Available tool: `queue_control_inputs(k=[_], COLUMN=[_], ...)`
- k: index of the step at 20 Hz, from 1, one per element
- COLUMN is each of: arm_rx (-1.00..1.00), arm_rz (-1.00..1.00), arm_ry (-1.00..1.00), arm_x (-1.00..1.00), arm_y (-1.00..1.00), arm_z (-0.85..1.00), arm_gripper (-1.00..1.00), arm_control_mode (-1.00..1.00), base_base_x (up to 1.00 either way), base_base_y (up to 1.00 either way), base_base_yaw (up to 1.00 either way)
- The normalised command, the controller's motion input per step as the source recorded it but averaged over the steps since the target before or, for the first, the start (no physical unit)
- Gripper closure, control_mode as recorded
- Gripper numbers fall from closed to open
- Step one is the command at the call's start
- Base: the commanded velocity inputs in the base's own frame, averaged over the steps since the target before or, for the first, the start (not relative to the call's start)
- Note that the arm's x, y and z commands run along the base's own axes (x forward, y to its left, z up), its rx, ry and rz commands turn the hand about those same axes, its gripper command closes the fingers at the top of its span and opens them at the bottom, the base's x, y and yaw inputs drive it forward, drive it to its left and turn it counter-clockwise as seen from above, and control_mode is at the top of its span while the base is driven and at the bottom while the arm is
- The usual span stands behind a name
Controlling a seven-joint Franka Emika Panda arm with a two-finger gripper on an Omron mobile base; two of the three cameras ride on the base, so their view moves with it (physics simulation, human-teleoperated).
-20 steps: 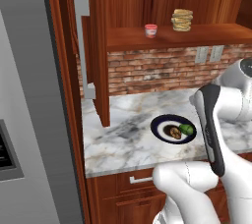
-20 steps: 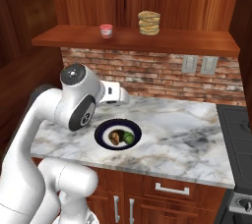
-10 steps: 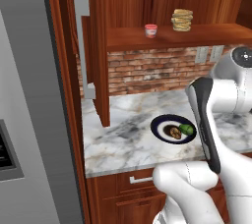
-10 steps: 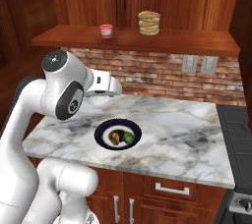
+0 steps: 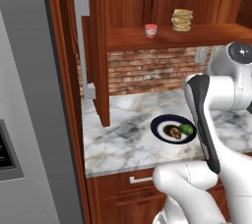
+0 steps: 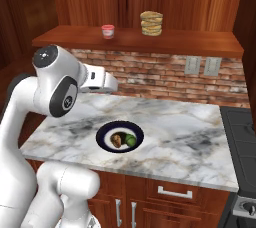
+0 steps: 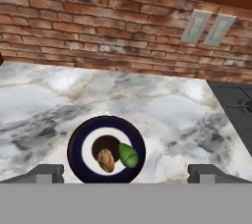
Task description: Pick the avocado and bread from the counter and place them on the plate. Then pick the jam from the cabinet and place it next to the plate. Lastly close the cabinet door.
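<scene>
Gleaming green oval avocado, speckled bread, round plate

A stack of tan discs sits on the shelf.

The counter is polished white-and-grey veined marble, smooth with a faint sheen. On it the plate looks like glazed ceramic, navy rim glossy. On the plate, the avocado at 3 o'clock has a shiny green skin; the bread at 6 o'clock is matt brown and speckled. The back wall is rough red brick with pale mortar. The shelf and cabinet door are satin reddish wood with visible grain; the door's handle is brushed silver metal. The jam has a smooth pink body.
</scene>
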Motion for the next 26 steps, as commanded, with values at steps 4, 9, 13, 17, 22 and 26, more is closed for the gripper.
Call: queue_control_inputs(k=[4,9,13,17,22,26], arm_rx=[0.02,0.01,0.01,0.01,0.01,0.04], arm_rz=[0.00,0.00,0.00,0.00,0.00,0.00], arm_ry=[-0.04,-0.08,-0.08,-0.04,-0.02,-0.02], arm_x=[0.00,0.00,0.02,0.10,0.20,0.28], arm_y=[0.07,0.08,0.13,0.18,0.23,0.28], arm_z=[0.34,0.40,0.42,0.30,0.14,0.05], arm_gripper=[-1.00,-1.00,-1.00,-1.00,-1.00,-1.00], arm_control_mode=[-1.00,-1.00,-1.00,-1.00,-1.00,-1.00], base_base_x=[0.00,0.00,0.00,0.00,0.00,0.00], base_base_y=[0.00,0.00,0.00,0.00,0.00,0.00], base_base_yaw=[0.00,0.00,0.00,0.00,0.00,0.00])
